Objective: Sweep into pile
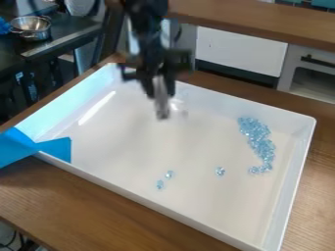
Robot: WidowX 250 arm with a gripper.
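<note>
The black gripper [157,90] hangs over the back part of the white tray [288,120], left of the beads. A blurred grey piece [161,105] points down at its lower end; what it is I cannot tell. Light-blue clear beads [260,144] lie in a curved band near the tray's right wall. Apart from them, one small clump [220,171] sits to the left, and two more bits, a bead [169,174] and another bead [160,184], lie near the front wall. The gripper touches none of the beads.
Blue tape [39,147] covers the tray's left corner. The tray rests on a brown wooden table [85,201]. At the upper left a metal pot [31,28] stands on a dark surface. Another wooden counter [262,19] and white cabinets [239,51] are behind.
</note>
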